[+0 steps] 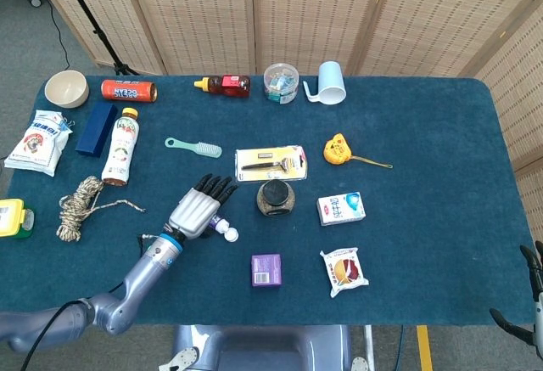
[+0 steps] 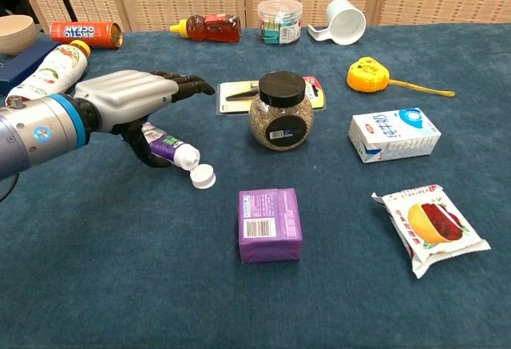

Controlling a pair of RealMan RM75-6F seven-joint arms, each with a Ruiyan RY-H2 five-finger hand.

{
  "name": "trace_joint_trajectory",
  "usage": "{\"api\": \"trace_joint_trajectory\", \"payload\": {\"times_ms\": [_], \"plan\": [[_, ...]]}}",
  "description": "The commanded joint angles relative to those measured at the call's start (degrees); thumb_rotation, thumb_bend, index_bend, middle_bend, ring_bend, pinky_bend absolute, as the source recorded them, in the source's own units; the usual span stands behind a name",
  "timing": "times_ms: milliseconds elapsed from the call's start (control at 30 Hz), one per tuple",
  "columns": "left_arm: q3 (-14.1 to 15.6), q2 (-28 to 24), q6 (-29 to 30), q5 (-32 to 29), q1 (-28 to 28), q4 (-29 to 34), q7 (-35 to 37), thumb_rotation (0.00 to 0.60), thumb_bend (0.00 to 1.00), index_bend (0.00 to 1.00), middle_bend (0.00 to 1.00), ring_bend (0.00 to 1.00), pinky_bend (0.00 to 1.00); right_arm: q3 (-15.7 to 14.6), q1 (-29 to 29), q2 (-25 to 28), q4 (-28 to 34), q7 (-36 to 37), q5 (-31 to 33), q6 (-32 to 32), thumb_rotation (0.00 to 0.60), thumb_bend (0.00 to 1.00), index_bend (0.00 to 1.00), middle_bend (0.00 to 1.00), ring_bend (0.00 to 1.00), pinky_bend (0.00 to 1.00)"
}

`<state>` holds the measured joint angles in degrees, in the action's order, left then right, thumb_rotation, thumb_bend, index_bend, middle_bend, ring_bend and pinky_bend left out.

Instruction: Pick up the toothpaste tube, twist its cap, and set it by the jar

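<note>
Toothpaste tube [image 2: 166, 144] sits under the left hand [image 2: 132, 97] – thumb hooked beneath, fingers stretched flat over it – so it looks pushed, just left of the jar [image 2: 280, 111]. Its flip cap [image 2: 203, 176] lies open. Pushing the tube across the table seems underway. Right hand [image 1: 536, 303] idles, barely visible.

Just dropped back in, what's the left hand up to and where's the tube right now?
The left hand pushes the toothpaste tube across the table, fingers reaching out toward the jar. The tube's open flip cap lies at its end, on the table, left of the jar and not yet beside it. The right hand is barely in the head view at the table's near right corner, away from everything.
</note>
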<state>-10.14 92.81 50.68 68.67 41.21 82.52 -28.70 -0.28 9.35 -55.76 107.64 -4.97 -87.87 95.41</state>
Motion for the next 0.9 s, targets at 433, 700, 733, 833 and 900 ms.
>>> {"api": "trace_joint_trajectory", "payload": {"times_ms": [433,700,733,833,900], "plan": [[1.7,0.2,-0.4,-0.7,1.1,-3.4,4.4,0.600,0.19,0.00,0.00,0.00,0.00,0.1,0.3,0.1,0.1,-0.2,-0.1,0.3,0.600,0.12,0.00,0.00,0.00,0.00],[1.8,2.5,1.3,1.0,1.6,-4.6,6.5,0.600,0.21,0.00,0.00,0.02,0.00,0.2,0.6,0.0,-0.2,0.0,0.0,0.5,0.600,0.12,0.00,0.00,0.00,0.00],[1.9,2.6,1.3,1.1,1.7,-4.7,6.6,0.600,0.22,0.00,0.00,0.02,0.00,0.2,0.6,0.0,-0.2,0.1,0.0,0.5,0.600,0.12,0.00,0.00,0.00,0.00],[2.5,3.1,1.3,1.7,1.8,-5.7,6.9,0.600,0.27,0.00,0.00,0.02,0.00,0.2,0.8,0.1,-0.2,0.1,0.0,0.8,0.600,0.12,0.00,0.00,0.00,0.00],[2.8,3.4,1.4,1.9,1.8,-6.3,7.1,0.600,0.30,0.00,0.00,0.02,0.00,0.2,0.9,0.2,-0.1,0.1,-0.1,0.9,0.600,0.12,0.00,0.00,0.00,0.00]]}}
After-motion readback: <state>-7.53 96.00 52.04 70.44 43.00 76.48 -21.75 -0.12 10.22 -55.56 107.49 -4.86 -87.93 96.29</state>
